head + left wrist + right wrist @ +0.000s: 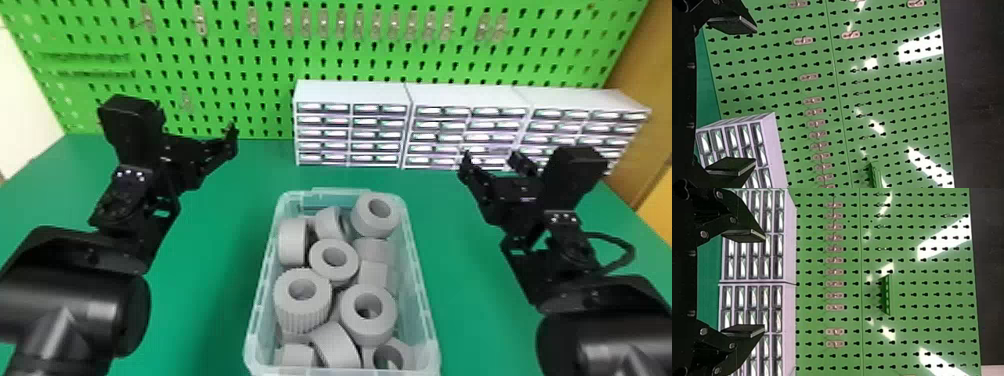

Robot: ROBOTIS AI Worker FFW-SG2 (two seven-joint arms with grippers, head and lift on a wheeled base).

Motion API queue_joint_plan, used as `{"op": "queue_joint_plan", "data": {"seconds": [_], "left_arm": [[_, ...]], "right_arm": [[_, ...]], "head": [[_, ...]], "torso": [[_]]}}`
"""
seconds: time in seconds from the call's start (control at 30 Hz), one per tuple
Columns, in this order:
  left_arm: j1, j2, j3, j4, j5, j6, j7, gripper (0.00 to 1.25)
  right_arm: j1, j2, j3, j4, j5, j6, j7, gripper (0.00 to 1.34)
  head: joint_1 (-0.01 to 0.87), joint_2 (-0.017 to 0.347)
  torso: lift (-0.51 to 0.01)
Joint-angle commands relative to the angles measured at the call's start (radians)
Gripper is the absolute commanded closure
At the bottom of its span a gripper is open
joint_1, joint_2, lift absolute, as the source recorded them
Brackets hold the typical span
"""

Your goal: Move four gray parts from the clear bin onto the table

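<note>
The clear bin (424, 320) stands at the lower middle of the head view, filled with several gray ring-shaped parts (334, 257), one with a ribbed side (302, 300). My left gripper (231, 145) is raised to the left of the bin and beyond it; in the left wrist view the left gripper (736, 96) has its fingers wide apart with nothing between them. To the right of the bin, my right gripper (492, 162) is held up in front of the drawer cabinets. The right gripper (746, 283) in the right wrist view also stands open and holds nothing.
The green table (210, 280) extends on both sides of the bin. White drawer cabinets (350, 92) line the table's back from the middle to the right. Behind them rises a green pegboard (260, 60) with small metal hooks.
</note>
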Motion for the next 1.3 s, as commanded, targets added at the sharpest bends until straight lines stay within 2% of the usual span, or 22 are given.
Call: {"op": "queue_joint_plan", "data": {"seconds": [0.0, 0.7, 0.97, 1.1, 1.27], "left_arm": [[-0.002, 0.0, -0.002, 0.0, -0.002, 0.0, 0.0, 0.11], [-0.005, -0.003, -0.006, 0.0, -0.006, 0.0, 0.0, 0.11], [-0.005, -0.003, -0.005, 0.0, -0.012, 0.0, 0.0, 0.11], [-0.006, -0.005, -0.005, 0.0, -0.014, 0.0, 0.0, 0.11], [-0.003, -0.005, 0.0, 0.0, -0.014, 0.0, 0.0, 0.11]], "right_arm": [[0.001, 0.001, 0.004, -0.001, -0.002, 0.0, 0.0, 0.45], [0.006, 0.008, 0.004, -0.015, -0.015, 0.011, 0.0, 0.45], [0.001, 0.012, 0.009, -0.073, -0.081, 0.164, 0.0, 0.45], [0.009, 0.012, 0.015, -0.126, -0.084, 0.261, 0.0, 0.45], [0.014, 0.018, -0.008, -0.222, -0.107, 0.491, 0.0, 0.45]], "head": [[0.678, 0.034], [0.678, 0.034], [0.678, 0.034], [0.678, 0.034], [0.678, 0.034]], "torso": [[-0.05], [-0.05], [-0.05], [-0.05], [-0.05]]}}
